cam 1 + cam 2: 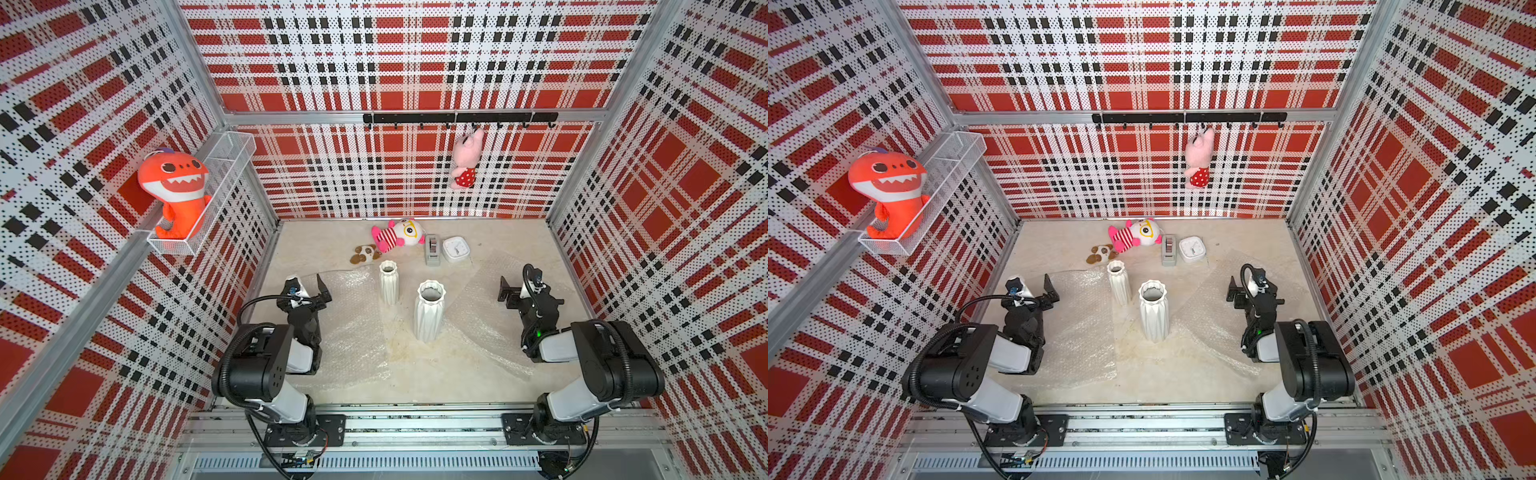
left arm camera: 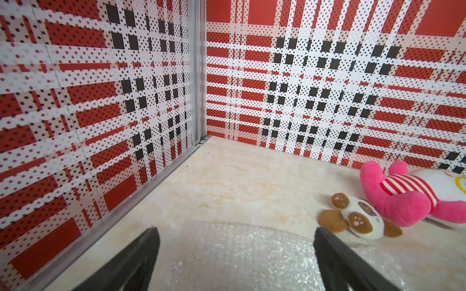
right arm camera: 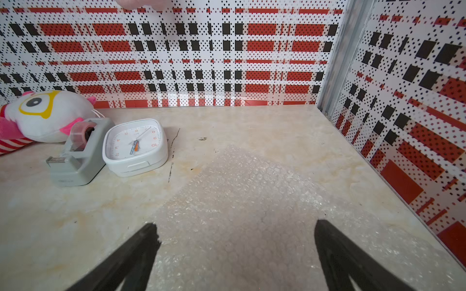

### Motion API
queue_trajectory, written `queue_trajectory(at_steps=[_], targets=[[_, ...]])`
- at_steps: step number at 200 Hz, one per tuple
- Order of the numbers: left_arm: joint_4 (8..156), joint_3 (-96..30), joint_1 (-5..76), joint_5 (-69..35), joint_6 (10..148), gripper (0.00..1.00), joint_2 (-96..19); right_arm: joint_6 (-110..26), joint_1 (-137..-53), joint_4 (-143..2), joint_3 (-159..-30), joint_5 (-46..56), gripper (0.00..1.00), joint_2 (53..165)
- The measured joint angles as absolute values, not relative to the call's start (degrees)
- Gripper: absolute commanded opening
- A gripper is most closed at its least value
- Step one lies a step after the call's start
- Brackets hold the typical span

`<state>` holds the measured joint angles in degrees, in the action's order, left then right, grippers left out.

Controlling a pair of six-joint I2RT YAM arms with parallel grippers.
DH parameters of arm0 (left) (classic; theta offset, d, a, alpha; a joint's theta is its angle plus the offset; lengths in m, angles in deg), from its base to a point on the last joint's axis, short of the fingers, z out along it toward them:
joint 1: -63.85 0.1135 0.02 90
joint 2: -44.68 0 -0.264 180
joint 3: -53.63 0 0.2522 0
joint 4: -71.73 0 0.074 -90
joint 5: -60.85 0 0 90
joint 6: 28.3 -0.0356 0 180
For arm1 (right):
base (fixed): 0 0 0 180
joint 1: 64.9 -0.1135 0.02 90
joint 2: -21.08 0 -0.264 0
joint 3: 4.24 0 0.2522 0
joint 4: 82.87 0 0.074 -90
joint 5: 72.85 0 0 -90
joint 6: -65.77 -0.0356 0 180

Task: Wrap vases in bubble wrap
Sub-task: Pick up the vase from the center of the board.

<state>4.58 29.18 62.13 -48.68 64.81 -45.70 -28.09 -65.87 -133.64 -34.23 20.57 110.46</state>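
Note:
Two white ribbed vases stand upright mid-table in both top views: the taller, wider one (image 1: 429,309) (image 1: 1153,309) nearer the front, the slimmer one (image 1: 388,282) (image 1: 1119,282) behind it to the left. One bubble wrap sheet (image 1: 353,328) (image 2: 239,257) lies flat left of the vases, another (image 1: 486,316) (image 3: 239,201) lies flat to their right. My left gripper (image 1: 309,295) (image 2: 237,234) hovers open over the left sheet's far end. My right gripper (image 1: 506,295) (image 3: 235,228) hovers open over the right sheet. Neither holds anything. Neither wrist view shows the vases.
At the back lie a small brown-and-white plush (image 1: 365,254), a pink striped plush (image 1: 397,235), a grey tape dispenser (image 1: 432,249) and a white square clock (image 1: 456,248). A pink plush (image 1: 467,160) hangs from the hook rail. An orange shark (image 1: 176,187) sits in a wire basket. Plaid walls enclose the table.

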Motion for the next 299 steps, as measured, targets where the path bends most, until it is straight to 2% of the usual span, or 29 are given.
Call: queue_trajectory(at_steps=[228, 256, 299], targets=[[4.52, 29.31, 61.1, -49.21, 64.05, 0.98, -45.44, -28.09, -65.87, -133.7, -34.21, 20.5, 1.0, 110.44], [4.54, 31.19, 58.44, -51.22, 62.37, 0.98, -40.76, -28.13, -65.87, -131.84, -33.34, 20.3, 1.0, 106.86], [9.11, 33.81, 57.3, -54.54, 63.7, 0.98, -25.01, -31.87, -65.87, -118.77, -35.92, 18.6, 1.0, 92.78]])
